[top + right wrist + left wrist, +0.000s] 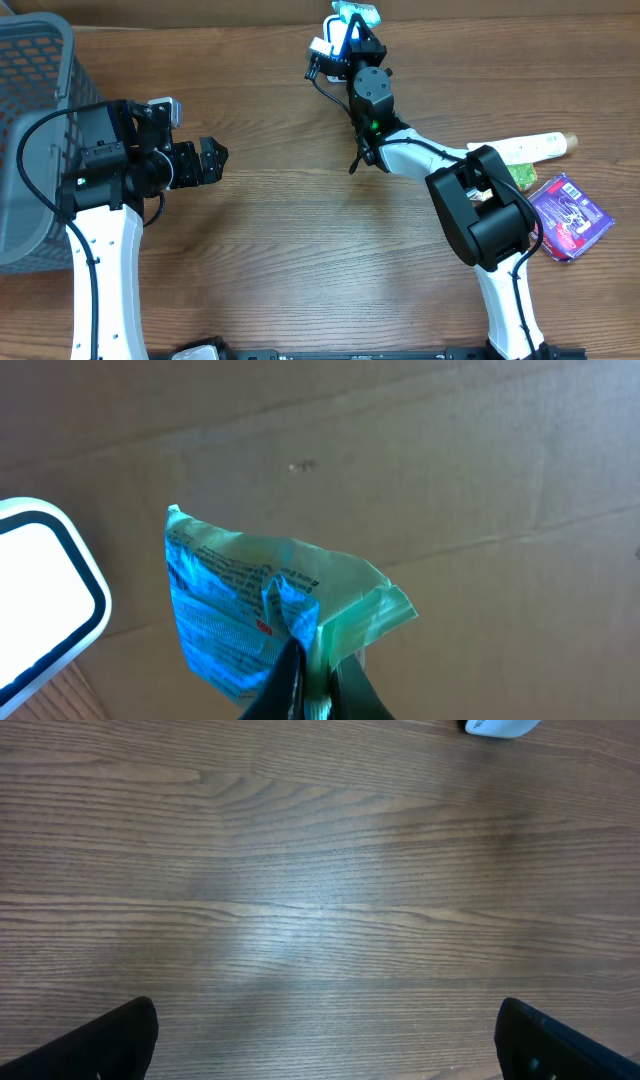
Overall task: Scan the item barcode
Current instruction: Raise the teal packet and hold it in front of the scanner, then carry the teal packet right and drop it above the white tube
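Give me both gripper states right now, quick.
left gripper: open, holding nothing.
right gripper: closed, fingers pinching the green packet.

Print on the packet [232, 602] is unreadably blurred.

Grey plastic mesh basket [30, 70] at far-left edge of brown wood-grain table [300, 260]. Far right: purple glossy printed packet [570, 215] lying flat; near it, cream tube with tan cap [535, 147] (partly hidden). Brown cardboard panel [450, 450] behind.
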`<state>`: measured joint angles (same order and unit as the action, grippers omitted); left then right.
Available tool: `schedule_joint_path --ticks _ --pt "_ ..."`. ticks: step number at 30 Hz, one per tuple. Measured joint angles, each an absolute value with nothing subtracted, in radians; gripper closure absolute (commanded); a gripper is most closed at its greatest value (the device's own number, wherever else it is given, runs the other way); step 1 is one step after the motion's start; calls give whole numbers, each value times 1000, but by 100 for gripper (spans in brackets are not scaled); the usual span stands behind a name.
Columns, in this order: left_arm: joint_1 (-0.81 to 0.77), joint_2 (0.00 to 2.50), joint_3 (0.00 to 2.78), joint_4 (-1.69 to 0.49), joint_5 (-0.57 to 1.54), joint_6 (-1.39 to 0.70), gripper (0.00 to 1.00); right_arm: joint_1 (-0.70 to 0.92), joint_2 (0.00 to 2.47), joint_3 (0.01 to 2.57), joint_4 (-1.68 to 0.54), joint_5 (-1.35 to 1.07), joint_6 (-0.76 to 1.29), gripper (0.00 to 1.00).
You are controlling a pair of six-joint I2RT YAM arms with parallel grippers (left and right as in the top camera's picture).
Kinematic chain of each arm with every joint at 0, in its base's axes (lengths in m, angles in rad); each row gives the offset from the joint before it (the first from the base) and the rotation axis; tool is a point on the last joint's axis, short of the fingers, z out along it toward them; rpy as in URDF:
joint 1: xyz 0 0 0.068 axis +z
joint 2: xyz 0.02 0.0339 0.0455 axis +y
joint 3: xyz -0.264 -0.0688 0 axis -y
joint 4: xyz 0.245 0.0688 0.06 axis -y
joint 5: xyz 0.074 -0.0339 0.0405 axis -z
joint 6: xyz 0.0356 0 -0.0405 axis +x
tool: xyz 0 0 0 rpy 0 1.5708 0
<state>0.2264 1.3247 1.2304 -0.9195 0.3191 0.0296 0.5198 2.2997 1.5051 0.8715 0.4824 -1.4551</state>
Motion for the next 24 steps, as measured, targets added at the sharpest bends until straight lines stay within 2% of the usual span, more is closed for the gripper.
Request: schedule_joint_path --ticks 7,12,19,24 --pt "226 1325 1230 -920 319 30 1 544 2299 1505 857 538 -1451 96" --pt "226 1325 1230 -920 319 30 0 574 2241 1505 521 567 -1377 96" --pt "226 1325 1230 -918 319 30 0 595 1900 1496 -7 576 -947 96" --pt "226 1325 1230 -920 319 30 0 580 1522 1513 -363 558 -472 96"
